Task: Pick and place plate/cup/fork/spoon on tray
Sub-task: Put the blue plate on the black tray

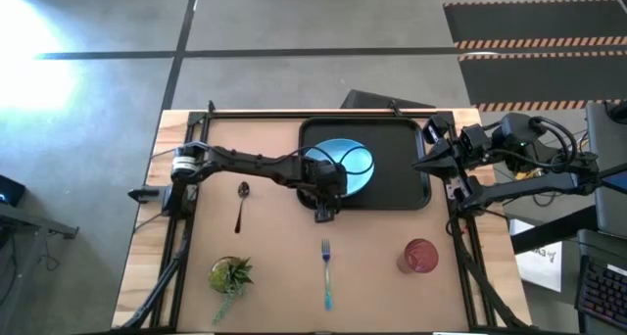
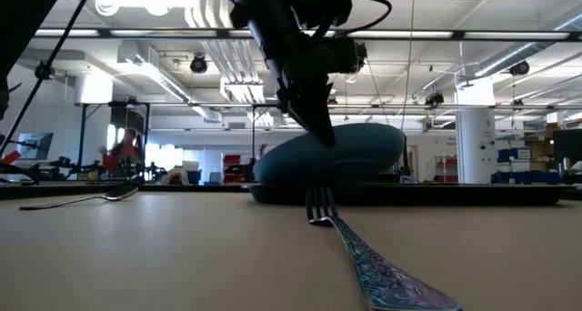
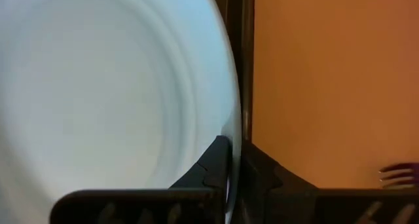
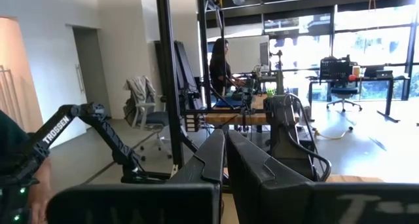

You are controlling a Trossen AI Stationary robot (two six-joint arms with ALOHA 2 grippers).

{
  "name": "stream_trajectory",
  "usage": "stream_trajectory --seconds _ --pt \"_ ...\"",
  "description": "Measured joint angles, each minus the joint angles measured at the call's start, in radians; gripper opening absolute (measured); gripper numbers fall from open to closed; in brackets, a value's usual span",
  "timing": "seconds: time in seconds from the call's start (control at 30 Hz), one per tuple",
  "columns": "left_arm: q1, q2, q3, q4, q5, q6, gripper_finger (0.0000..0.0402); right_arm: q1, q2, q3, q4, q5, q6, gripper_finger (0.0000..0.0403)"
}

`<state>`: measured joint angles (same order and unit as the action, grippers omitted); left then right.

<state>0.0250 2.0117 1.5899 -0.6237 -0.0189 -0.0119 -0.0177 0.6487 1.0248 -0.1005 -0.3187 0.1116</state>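
Observation:
The light-blue plate is over the left part of the black tray at the table's far middle. My left gripper is shut on the plate's near-left rim; it also shows in the low view. The dark spoon lies on the table left of the tray. The blue-handled fork lies near the front edge, tines toward the tray. The dark-red cup stands at the near right. My right gripper is shut and empty, held above the tray's right edge. My left gripper pinches the plate's rim between its two fingers, one finger on the plate's upper face and one on its outer side. The fingers come from the near left, slanting down. The plate looks tilted over the tray; I cannot tell whether it touches it.
A small green potted plant stands at the near left. The tray's raised rim runs right beside the held plate edge. Bare table lies between the spoon, the fork and the cup. People and desks show in the room beyond.

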Motion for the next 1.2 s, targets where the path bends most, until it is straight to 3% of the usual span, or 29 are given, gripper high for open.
stream_trajectory --seconds 0.57,0.8,1.2 --pt "-0.002 0.0 -0.196 0.322 0.043 -0.008 0.0001 0.0 0.0 0.0 0.0 -0.004 0.0 0.0009" --pt "0.006 0.0 -0.203 0.387 0.079 -0.029 0.0003 0.0 0.0 0.0 0.0 -0.004 0.0 0.0009" --pt "0.02 0.002 -0.228 0.379 0.08 -0.042 0.0085 0.0 0.0 0.0 0.0 -0.004 0.0 0.0009"
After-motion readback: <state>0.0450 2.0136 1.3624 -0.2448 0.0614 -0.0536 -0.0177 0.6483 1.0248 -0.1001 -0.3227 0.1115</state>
